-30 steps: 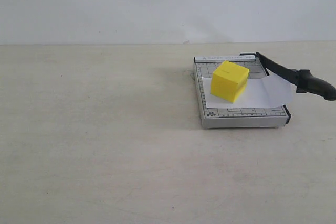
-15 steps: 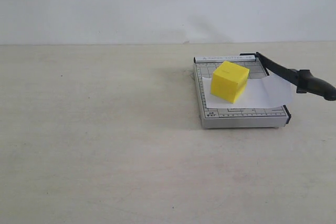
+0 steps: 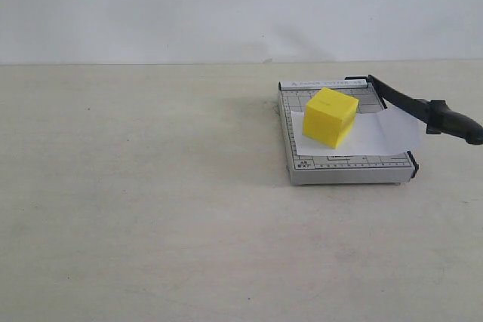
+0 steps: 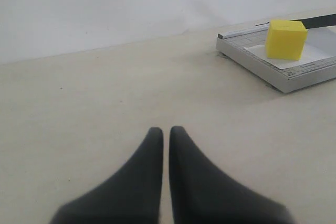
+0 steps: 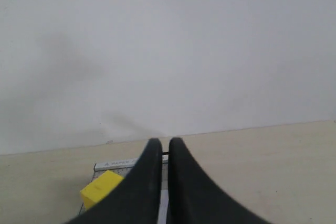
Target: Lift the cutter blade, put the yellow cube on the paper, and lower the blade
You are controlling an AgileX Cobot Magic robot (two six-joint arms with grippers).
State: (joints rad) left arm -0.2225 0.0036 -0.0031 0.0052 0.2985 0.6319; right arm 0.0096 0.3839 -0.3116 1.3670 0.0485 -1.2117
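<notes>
The yellow cube (image 3: 330,117) sits on the white paper (image 3: 373,135), which lies on the grey trimmer base (image 3: 347,165). The black cutter blade (image 3: 407,102) runs from its hinge at the base's far right corner out to its thick handle (image 3: 453,121), beyond the right edge. The paper's right edge curls up against the blade. Neither gripper shows in the exterior view. My left gripper (image 4: 164,129) is shut and empty over bare table, far from the cube (image 4: 285,39). My right gripper (image 5: 161,141) is shut and empty, with the cube (image 5: 100,188) beyond it.
The trimmer (image 4: 294,74) stands on a plain beige table (image 3: 151,186) in front of a white wall (image 3: 226,5). The picture's right edge lies close to the blade handle.
</notes>
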